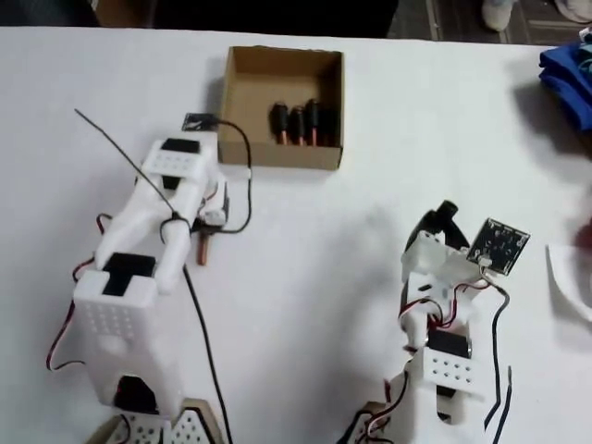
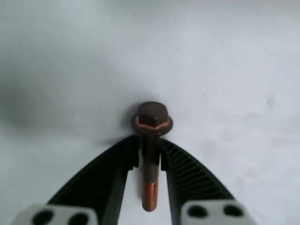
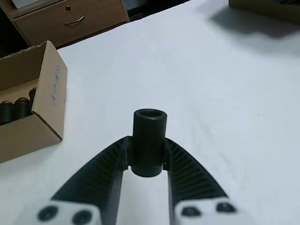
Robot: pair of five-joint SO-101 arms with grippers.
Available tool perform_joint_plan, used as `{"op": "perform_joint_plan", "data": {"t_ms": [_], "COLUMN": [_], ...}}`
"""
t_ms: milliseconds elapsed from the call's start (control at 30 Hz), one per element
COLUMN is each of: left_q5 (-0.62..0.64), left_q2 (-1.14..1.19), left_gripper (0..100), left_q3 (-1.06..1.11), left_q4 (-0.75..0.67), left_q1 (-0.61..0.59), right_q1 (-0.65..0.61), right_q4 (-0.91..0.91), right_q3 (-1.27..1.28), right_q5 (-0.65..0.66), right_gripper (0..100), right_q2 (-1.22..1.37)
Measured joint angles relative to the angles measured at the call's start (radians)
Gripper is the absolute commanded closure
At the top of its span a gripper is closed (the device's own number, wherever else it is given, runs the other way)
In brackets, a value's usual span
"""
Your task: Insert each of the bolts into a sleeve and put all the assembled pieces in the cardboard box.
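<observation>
We have the left claw (image 2: 150,151) clamped on the bolt (image 2: 151,120), shank lying along the jaws; the right claw (image 3: 147,154) grips the sleeve (image 3: 150,127), well apart to the right.

You've got a white table (image 1: 370,185) under everything, with a plain matte top. A blue cloth (image 1: 566,79) is bunched at its right edge toward the far side, partly cut off. Lower along that same edge in the high view sits a thin white curved piece (image 1: 566,282); can't tell what it is. Beyond the table in the right wrist view you get a wooden drawer unit (image 3: 70,18) with a curved metal handle (image 3: 75,21) and a small round knob (image 3: 68,8) just above it.
</observation>
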Motion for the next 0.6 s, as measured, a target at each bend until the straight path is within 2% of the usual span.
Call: {"op": "perform_joint_plan", "data": {"t_ms": [600], "left_q5": [-0.002], "left_q2": [0.021], "left_gripper": [86], "left_q3": [-0.051], "left_q4": [-0.038], "left_q1": [0.002], "right_q1": [0.0], "right_q4": [0.0], "right_q3": [0.0], "right_q5": [0.0], "right_gripper": [97.8], "right_q2": [0.0]}}
